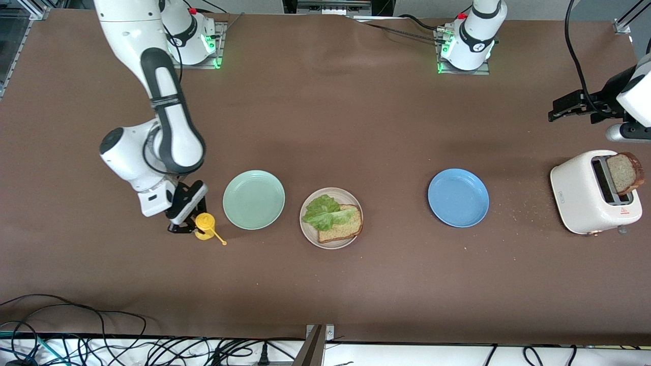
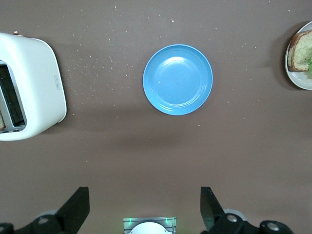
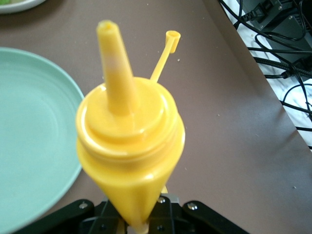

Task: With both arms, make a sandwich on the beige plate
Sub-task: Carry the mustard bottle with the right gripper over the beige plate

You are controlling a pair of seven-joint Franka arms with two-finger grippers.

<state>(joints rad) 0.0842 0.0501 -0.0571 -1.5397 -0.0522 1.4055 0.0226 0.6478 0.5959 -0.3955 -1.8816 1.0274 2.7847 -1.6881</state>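
Note:
The beige plate [image 1: 311, 235] lies mid-table and holds one slice of speckled brown bread [image 1: 343, 226] with a ruffled lettuce leaf [image 1: 322, 212] on top. Its edge with the bread [image 2: 301, 51] also shows in the left wrist view. A second bread slice [image 1: 624, 173] sticks up from the white toaster [image 1: 580, 193]. My right gripper [image 1: 189, 223] is low beside the mint-green plate, shut on a yellow squeeze bottle [image 1: 205, 222] [image 3: 129, 146] that stands upright with its nozzle uncapped. My left gripper [image 2: 145, 207] [image 1: 562, 109] waits open and empty, high above the table near the toaster.
The mint-green plate [image 1: 253, 199] [image 3: 29, 131] lies between the bottle and the beige plate. A blue plate [image 1: 457, 197] [image 2: 177, 79] sits between the beige plate and the toaster [image 2: 36, 83]. The bottle's tethered cap [image 1: 223, 242] [image 3: 172, 36] hangs out sideways. Crumbs dot the table by the toaster.

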